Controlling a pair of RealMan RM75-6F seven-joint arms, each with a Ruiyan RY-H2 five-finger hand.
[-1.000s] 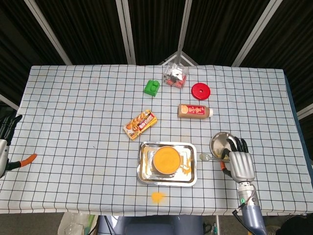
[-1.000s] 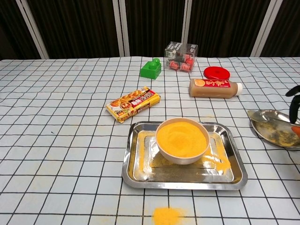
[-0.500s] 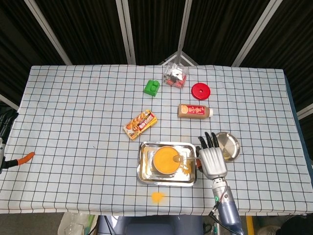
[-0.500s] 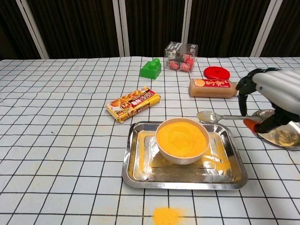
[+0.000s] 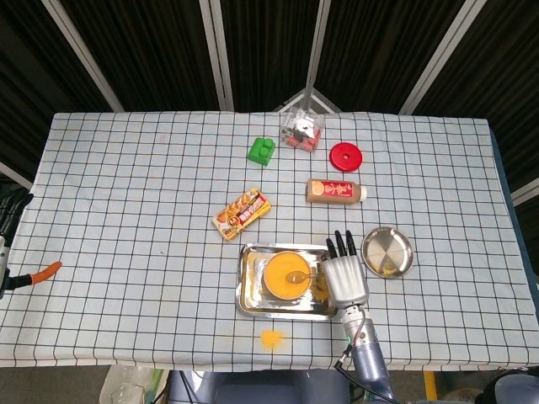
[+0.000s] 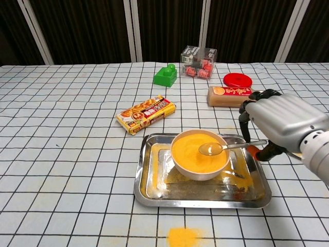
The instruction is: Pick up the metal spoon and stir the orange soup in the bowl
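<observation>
The right hand (image 6: 280,123) pinches the handle of the metal spoon (image 6: 226,147) between thumb and forefinger, with the remaining fingers extended. One second earlier this hand is at the small round dish (image 5: 387,251) in the lower right of the head view, closing on the spoon. Half a second earlier it carries the spoon level, short of the bowl. Now the spoon's head lies over the orange soup (image 6: 195,153), just right of the bowl's (image 6: 199,172) centre. The chest view suggests the head rests at or just above the surface; actual contact cannot be confirmed.

The bowl stands inside the steel tray (image 6: 149,190), low in the centre of both views. Orange spill marks the tray floor and the tabletop (image 5: 126,185) in front of it.

The pick-up step is judged complete. Stirring appears about to start. The next move calls for lowering the head into the soup and circling it gently, since the bowl is filled nearly to the brim.

The left hand (image 5: 8,220) shows only at the far left edge of the head view; it is open.
</observation>
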